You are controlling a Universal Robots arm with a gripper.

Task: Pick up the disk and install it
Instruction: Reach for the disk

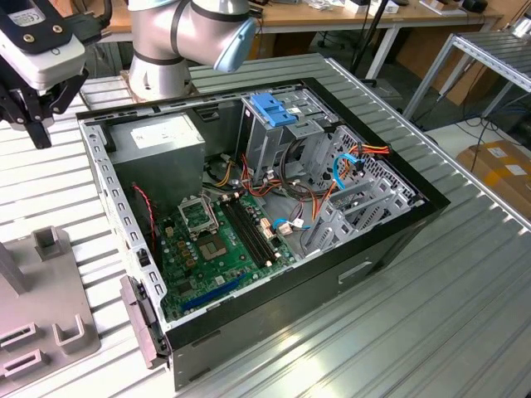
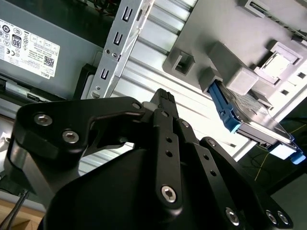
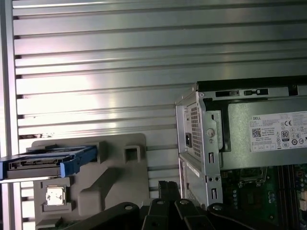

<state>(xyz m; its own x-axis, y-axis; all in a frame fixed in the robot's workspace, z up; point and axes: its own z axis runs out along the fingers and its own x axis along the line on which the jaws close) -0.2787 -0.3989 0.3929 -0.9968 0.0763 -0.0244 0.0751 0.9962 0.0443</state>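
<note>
A: Where is the disk (image 3: 48,163)?

B: On the grey holder (image 3: 110,177). It stands on edge there, blue rails along its sides. The second wrist view shows it too, gripped between the holder's blocks. The holder lies on the ribbed metal surface (image 1: 415,332), just beside the open case (image 1: 398,240).

A: And the tool (image 1: 35,133)?

B: It hangs above the surface at the exterior view's left, outside the case and near the power supply (image 1: 158,141) corner. It is well apart from the disk and touches nothing.

A: Wide or narrow?

B: Narrow. In the first wrist view its 2 tips sit together as 1 dark block with nothing between them, and the second wrist view agrees.

A: What's inside the case?

B: The green board (image 1: 216,240) lies flat on the bottom. The blue-topped cage (image 1: 274,112) is at the far side, with orange and blue cables next to it.
</note>
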